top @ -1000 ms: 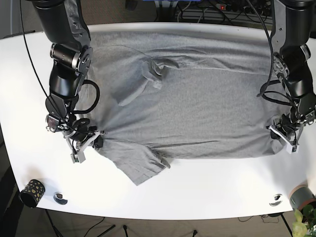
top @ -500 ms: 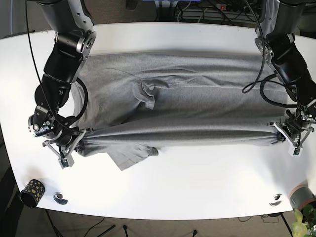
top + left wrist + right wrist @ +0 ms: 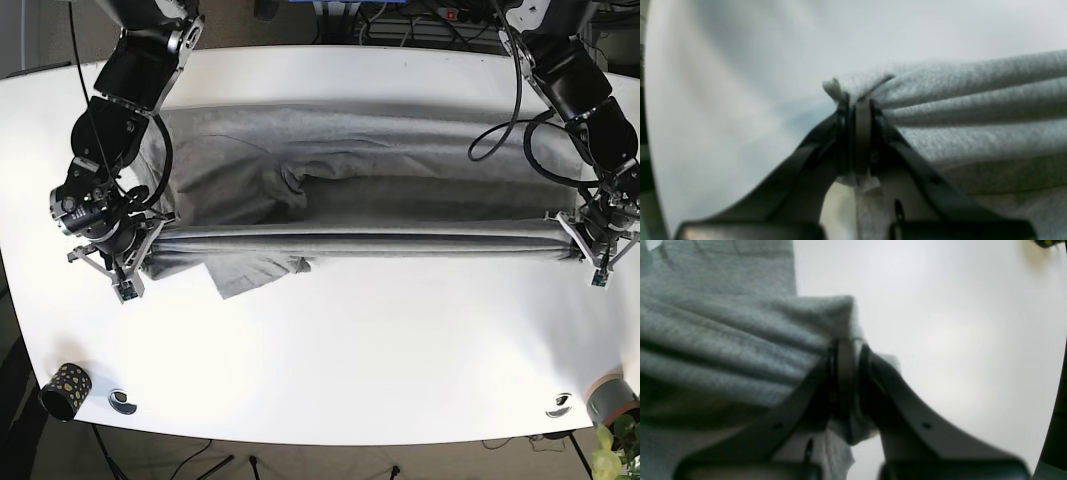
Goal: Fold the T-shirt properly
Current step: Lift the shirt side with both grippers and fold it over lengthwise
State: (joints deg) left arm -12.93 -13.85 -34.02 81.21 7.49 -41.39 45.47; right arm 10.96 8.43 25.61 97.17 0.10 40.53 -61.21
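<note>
Both claws hold the grey T-shirt point(image 3: 360, 190) lifted in a taut band across the white bench point(image 3: 330, 350).

The left claw point(image 3: 857, 110) is closed tight on a bunched corner of the fabric, with the cloth running off to one side in long ridges; the right claw point(image 3: 845, 350) is likewise clamped on the opposite gathered edge. In the base view the raised fold stretches straight between the two claws, the left claw point(image 3: 597, 250) at that view's right and the right claw point(image 3: 125, 262) at its left. The far part of the shirt lies on the bench, and a sleeve point(image 3: 255, 272) hangs below the fold near the right claw.
</note>
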